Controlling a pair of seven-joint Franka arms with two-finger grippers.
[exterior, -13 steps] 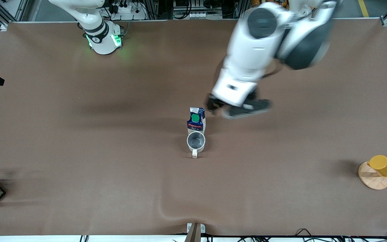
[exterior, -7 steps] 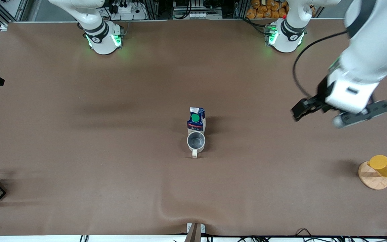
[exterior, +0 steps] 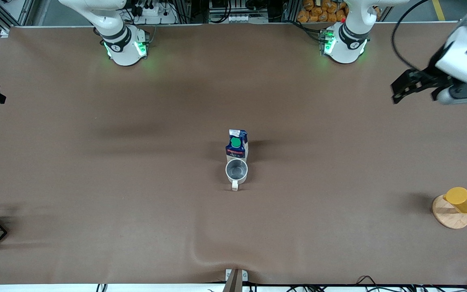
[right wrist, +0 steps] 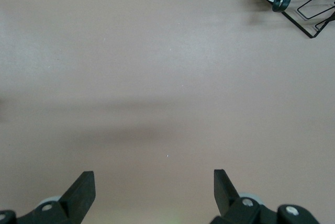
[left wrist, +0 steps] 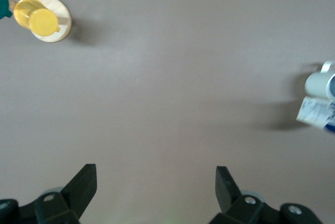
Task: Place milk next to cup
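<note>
The milk [exterior: 237, 144] stands touching the cup [exterior: 236, 170] at mid-table. My left gripper [exterior: 420, 84] hangs wide and empty high over the table; my right gripper [right wrist: 154, 192], also wide, waits. Retreat clear without disturbing either.

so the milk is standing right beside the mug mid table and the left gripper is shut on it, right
Not quite. The milk does stand beside the cup mid table, but the left gripper is open and holds nothing, up over the left arm's end of the table. The front view shows this.
</note>
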